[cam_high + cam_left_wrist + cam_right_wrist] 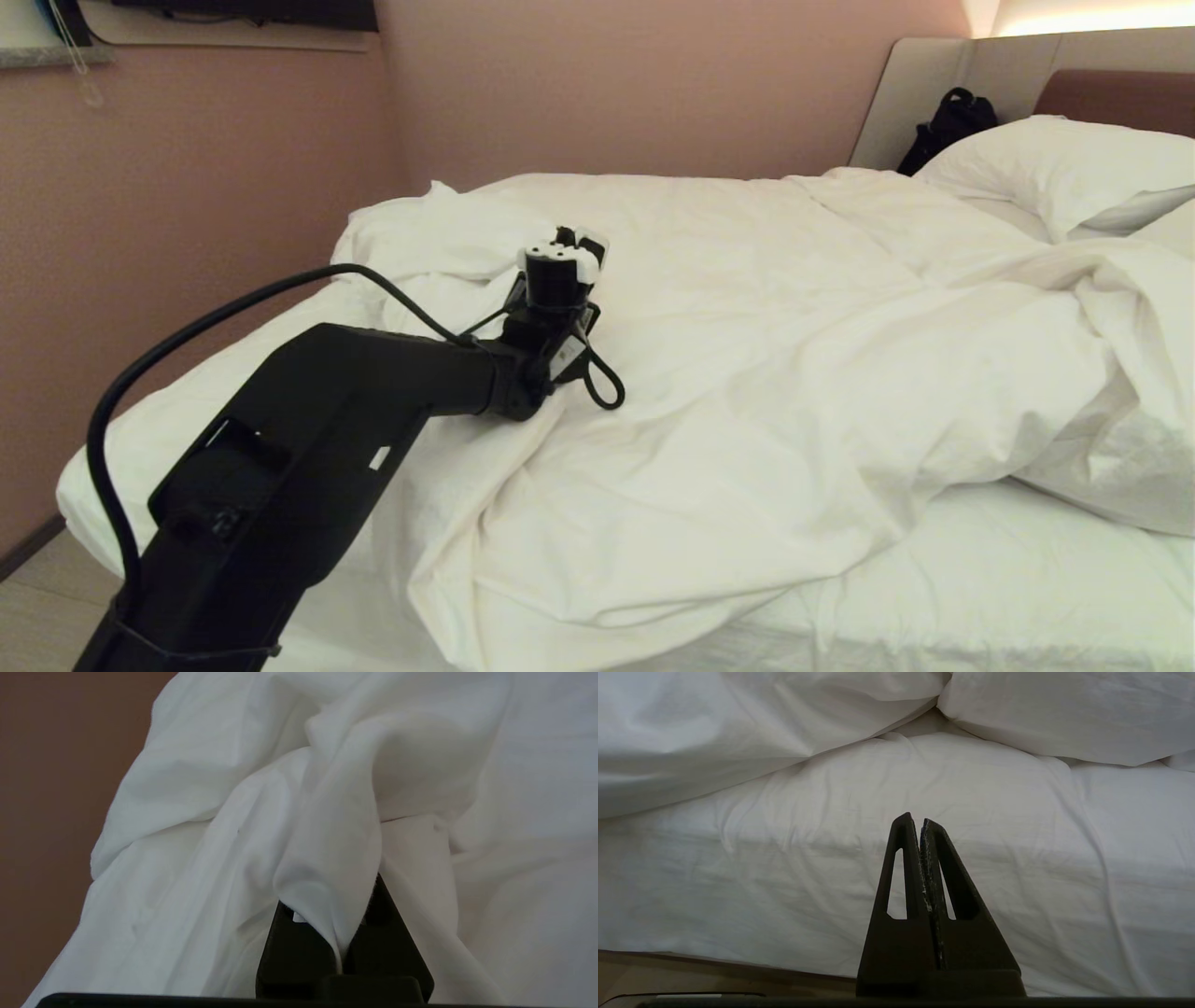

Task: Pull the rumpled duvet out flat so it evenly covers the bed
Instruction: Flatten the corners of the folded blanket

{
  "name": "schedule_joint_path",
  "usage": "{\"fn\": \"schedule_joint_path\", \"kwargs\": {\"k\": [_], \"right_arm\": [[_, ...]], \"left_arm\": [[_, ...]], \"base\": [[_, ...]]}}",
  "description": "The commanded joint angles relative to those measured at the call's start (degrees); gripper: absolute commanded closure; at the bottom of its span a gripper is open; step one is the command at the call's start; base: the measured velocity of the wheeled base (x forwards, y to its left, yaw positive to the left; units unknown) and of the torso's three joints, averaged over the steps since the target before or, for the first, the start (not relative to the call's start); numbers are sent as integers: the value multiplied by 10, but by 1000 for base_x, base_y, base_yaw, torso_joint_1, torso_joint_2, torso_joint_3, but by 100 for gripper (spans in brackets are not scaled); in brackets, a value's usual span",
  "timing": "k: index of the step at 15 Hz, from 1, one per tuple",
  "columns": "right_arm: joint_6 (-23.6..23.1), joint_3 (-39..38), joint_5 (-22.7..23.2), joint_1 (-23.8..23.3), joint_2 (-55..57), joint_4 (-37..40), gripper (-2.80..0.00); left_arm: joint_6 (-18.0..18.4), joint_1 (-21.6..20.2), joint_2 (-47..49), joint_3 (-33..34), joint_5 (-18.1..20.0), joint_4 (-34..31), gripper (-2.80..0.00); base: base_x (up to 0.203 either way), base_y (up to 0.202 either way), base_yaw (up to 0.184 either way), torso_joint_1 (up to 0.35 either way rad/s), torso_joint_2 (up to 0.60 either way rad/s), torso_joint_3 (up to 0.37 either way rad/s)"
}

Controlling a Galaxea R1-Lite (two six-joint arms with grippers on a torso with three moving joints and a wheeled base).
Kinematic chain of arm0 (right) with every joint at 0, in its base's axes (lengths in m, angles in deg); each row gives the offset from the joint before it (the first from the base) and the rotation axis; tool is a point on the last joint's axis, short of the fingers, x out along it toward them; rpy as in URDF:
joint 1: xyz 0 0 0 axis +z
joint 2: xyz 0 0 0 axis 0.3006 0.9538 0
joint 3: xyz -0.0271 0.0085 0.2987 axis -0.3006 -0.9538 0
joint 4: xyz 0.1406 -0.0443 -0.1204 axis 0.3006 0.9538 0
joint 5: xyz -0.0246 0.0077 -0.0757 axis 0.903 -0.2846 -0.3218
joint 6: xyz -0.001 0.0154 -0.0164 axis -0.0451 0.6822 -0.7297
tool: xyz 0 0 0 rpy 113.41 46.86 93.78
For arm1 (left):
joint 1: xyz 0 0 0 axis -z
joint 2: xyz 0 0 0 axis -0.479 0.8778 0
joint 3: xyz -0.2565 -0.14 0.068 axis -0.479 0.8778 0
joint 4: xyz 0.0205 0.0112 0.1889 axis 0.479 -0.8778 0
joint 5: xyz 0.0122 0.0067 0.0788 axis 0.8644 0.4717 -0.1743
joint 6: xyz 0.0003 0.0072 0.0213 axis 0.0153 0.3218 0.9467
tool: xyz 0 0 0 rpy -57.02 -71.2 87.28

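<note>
The white duvet (747,373) lies rumpled across the bed (1027,579), bunched toward the far left corner and heaped at the right by the pillows. My left gripper (568,250) reaches over the bed's left part and is shut on a raised fold of the duvet (327,812). In the left wrist view that cloth is pinched between the black fingers (299,942) of the left gripper (332,896) and hides their tips. My right gripper (920,822) is shut with nothing in it, held low before the white-sheeted mattress side (784,858), and does not show in the head view.
A pink wall (187,233) runs close along the bed's left side. Plump white pillows (1055,159) lie by the padded headboard (1111,98), with a black bag (952,121) beside them. Bare sheet shows at the near right.
</note>
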Motion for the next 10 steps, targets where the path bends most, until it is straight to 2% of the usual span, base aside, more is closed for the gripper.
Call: {"fn": "schedule_joint_path", "kwargs": {"k": [1,3,7,10], "right_arm": [[0,0,0,0,0,0,0],[0,0,0,0,0,0,0],[0,0,0,0,0,0,0],[-1,0,0,0,0,0,0]], "left_arm": [[-17,-3,-19,0,-4,1,0],[-47,-3,-33,0,-15,-11,0],[-86,-10,-106,0,-18,-61,0],[-139,-24,-175,22,-20,-117,0]], "base": [[0,0,0,0,0,0],[0,0,0,0,0,0],[0,0,0,0,0,0],[0,0,0,0,0,0]]}}
